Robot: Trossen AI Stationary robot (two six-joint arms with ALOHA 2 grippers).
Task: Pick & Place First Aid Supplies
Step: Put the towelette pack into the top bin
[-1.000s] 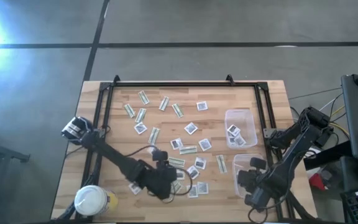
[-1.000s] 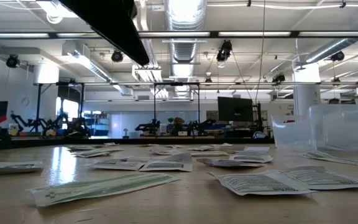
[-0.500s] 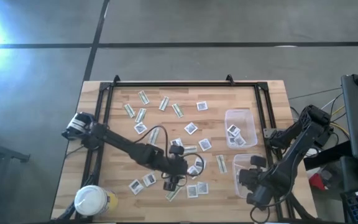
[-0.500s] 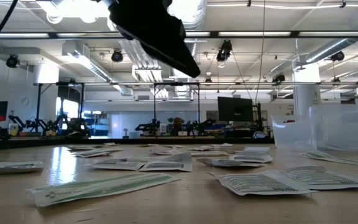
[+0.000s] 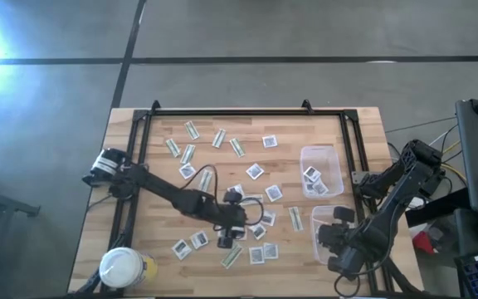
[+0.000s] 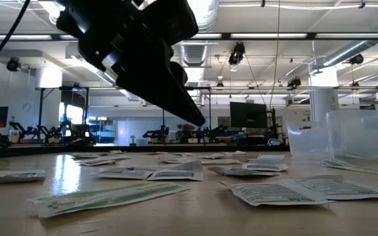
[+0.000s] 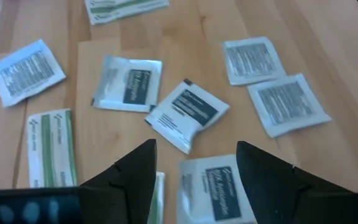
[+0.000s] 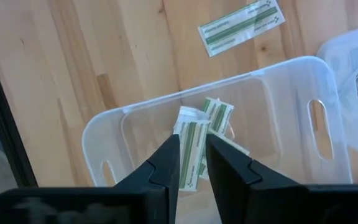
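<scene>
The left gripper [image 7: 194, 171] has its two fingers spread wide apart with nothing between them. It hangs over the middle of the table [image 5: 156, 141], above a bunch of white square packets [image 7: 187, 114] lying flat on the wood. A green-and-white strip [image 7: 50, 147] lies close by. More packets and strips are spread all over the table.

The right gripper [image 8: 192, 155] has its fingers close together, with just a thin gap, and holds nothing. It waits over a clear tub [image 8: 328, 81] near the table's right edge. A few green strips [image 8: 197, 134] lie inside that tub. A second tub [image 5: 322, 170] beside it holds square packets
</scene>
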